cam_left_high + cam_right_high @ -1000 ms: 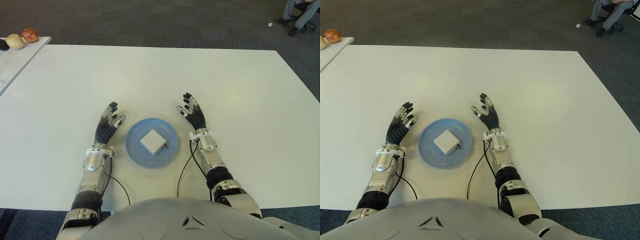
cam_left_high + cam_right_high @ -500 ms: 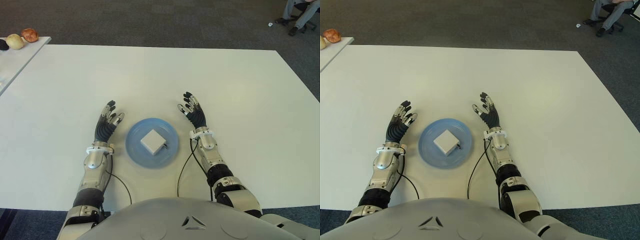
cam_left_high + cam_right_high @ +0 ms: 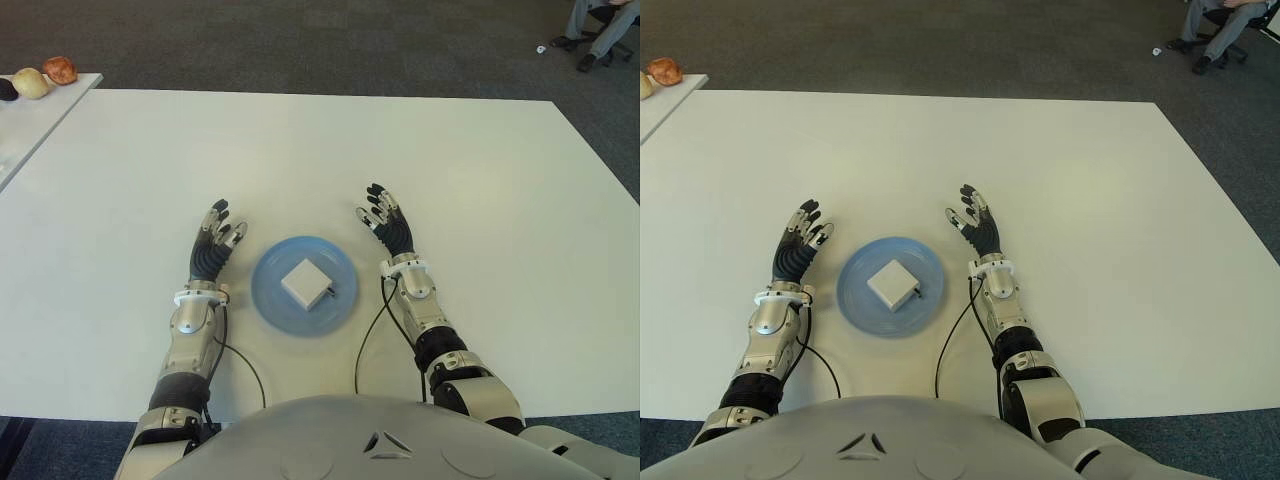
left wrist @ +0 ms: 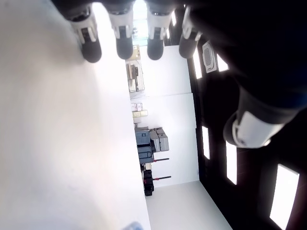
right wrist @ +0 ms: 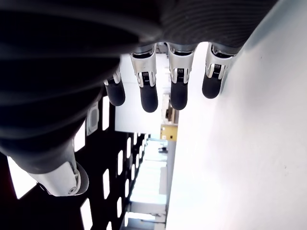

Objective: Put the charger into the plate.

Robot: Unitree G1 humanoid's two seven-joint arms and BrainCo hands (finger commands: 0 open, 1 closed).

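A white square charger [image 3: 307,283] lies flat in the middle of the round blue plate [image 3: 270,299] on the white table [image 3: 320,150], near its front edge. My left hand [image 3: 213,244] is just left of the plate, fingers stretched out and holding nothing. My right hand [image 3: 387,221] is just right of the plate, also open and empty. Both wrist views show only straight fingers [image 4: 122,38] and fingers [image 5: 148,91] over bare table, with nothing between them.
A second white table [image 3: 25,120] at the far left carries a few small round items [image 3: 45,75]. A seated person's legs [image 3: 600,30] show at the far right on the dark carpet. Cables [image 3: 368,330] run from both wrists back toward my body.
My left hand has slid slightly left and forward. My right hand moved forward and right a little. The charger and plate have not moved.
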